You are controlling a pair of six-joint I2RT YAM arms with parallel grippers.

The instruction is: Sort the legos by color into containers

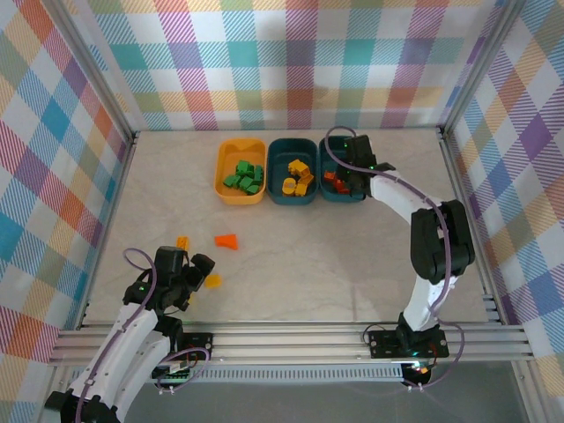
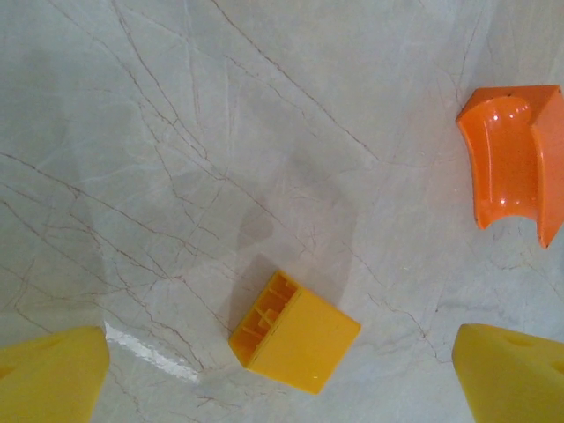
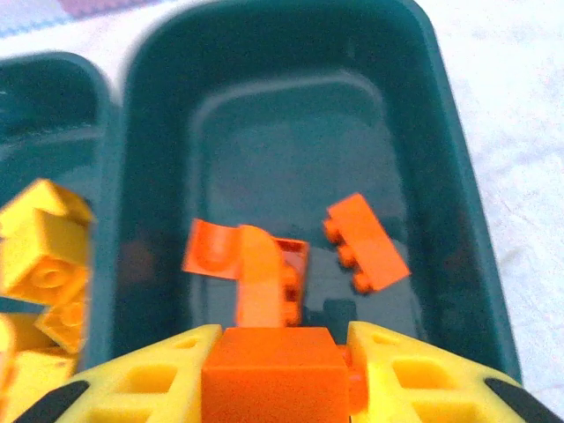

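Over the bin (image 3: 463, 220), right gripper (image 3: 278, 345) pinches an orange brick (image 3: 273, 381). Wide-open left gripper (image 2: 282, 374) hovers over a yellow brick (image 2: 300, 339): probably light, slick; grip flat sides.

I see three bins (image 1: 293, 142) side by side at the counter's (image 1: 335, 264) far side, legos (image 1: 244, 176) in each; three loose pieces (image 1: 226, 240) lie near-left.

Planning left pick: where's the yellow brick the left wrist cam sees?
The yellow brick sits near-left on the table, beside the open left gripper; in left wrist view, between its fingers.
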